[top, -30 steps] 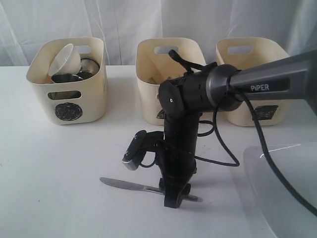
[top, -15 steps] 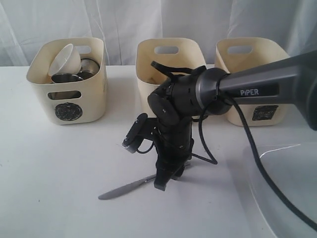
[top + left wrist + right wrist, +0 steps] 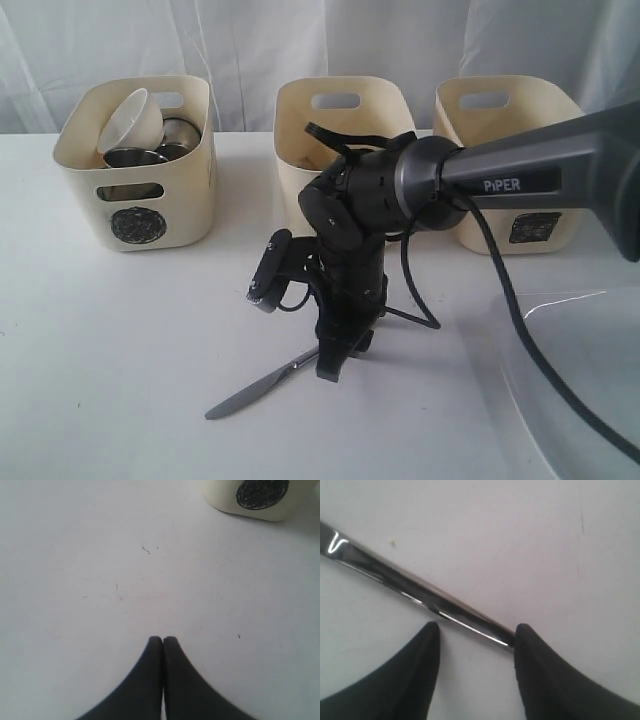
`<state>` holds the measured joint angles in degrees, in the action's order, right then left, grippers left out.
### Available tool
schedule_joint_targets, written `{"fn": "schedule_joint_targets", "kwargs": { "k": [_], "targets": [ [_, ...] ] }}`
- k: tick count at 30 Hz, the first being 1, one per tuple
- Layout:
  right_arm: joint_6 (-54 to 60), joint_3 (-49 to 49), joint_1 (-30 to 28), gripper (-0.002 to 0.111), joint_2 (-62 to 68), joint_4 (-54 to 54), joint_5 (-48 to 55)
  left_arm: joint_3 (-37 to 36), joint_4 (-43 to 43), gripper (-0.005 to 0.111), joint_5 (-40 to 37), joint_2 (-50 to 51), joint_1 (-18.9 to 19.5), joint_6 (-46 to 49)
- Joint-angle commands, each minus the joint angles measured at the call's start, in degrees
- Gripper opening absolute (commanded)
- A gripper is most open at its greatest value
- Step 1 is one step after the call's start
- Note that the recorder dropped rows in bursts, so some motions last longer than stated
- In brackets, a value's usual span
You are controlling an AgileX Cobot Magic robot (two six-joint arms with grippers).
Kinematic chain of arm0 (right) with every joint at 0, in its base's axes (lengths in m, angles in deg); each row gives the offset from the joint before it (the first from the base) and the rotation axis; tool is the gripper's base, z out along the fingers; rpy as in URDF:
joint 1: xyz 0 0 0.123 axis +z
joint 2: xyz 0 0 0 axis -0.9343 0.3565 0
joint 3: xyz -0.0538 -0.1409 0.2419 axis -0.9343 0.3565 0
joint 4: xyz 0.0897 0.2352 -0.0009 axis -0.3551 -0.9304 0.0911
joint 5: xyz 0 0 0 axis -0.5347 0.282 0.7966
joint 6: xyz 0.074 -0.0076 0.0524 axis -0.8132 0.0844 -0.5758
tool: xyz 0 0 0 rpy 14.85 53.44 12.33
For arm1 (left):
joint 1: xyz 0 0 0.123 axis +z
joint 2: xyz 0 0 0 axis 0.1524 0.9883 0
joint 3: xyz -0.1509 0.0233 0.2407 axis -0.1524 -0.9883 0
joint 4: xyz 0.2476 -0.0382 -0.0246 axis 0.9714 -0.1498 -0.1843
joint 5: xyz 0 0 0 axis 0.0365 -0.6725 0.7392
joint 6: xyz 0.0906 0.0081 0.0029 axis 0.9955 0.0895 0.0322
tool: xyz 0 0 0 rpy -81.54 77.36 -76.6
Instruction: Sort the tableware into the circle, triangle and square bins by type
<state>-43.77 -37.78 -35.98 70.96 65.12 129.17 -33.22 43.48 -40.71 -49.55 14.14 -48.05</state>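
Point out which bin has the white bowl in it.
The leftmost bin, marked with a black circle; the white bowl leans inside it.

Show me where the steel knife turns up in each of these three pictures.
Exterior view: the knife lies on the table, front centre, one end under the right end effector.
Left wrist view: not in it.
Right wrist view: the knife runs diagonally, ending between the open fingers.
Shared landmark: the right end effector, in exterior and right wrist views.
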Motion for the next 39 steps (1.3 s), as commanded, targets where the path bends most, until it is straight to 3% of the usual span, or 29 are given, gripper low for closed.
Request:
{"fn": "schedule_joint_targets", "kwargs": {
  "k": [1, 10, 12, 19, 24, 26, 28, 33, 39],
  "targets": [
    [2.2, 3.2, -0.5, 0.046, 8.7, -1.9, -4.4, -0.5, -0.4, 0.0, -2.9, -0.3, 0.2, -0.3],
    [5.3, 3.2, -0.5, 0.046, 2.1, -3.3, -0.5, -0.5, -0.4, 0.0, -2.9, -0.3, 0.2, -0.3],
    [9.5, 3.2, -0.5, 0.046, -1.5, -3.6, -0.5, -0.5, -0.4, 0.0, -2.9, -0.3, 0.2, -0.3],
    [44.3, 3.2, -0.5, 0.046, -6.9, -15.4, -6.3, -0.5, -0.4, 0.0, -2.9, -0.3, 0.2, -0.3],
    [44.7, 2.9, -1.2, 0.046, -6.9, -21.4, -9.0, -0.5, -0.4, 0.0, -2.9, -0.3, 0.2, -0.3],
    [44.6, 1.6, -2.5, 0.044, -7.2, -26.2, -4.0, -0.5, -0.4, 0.0, -2.9, -0.3, 0.2, -0.3],
    [44.5, 0.4, -4.2, 0.036, -7.5, -28.4, 0.6, -0.5, -0.4, 0.0, -2.9, -0.3, 0.2, -0.3],
    [46.0, -1.0, -5.8, 0.033, -7.5, -27.8, 2.2, -0.5, -0.4, 0.0, -2.9, -0.3, 0.2, -0.3],
    [68.0, -0.9, -5.8, 0.033, -7.4, -27.4, 7.6, -0.5, -0.4, 0.0, -2.9, -0.3, 0.2, -0.3]
  ]
}}
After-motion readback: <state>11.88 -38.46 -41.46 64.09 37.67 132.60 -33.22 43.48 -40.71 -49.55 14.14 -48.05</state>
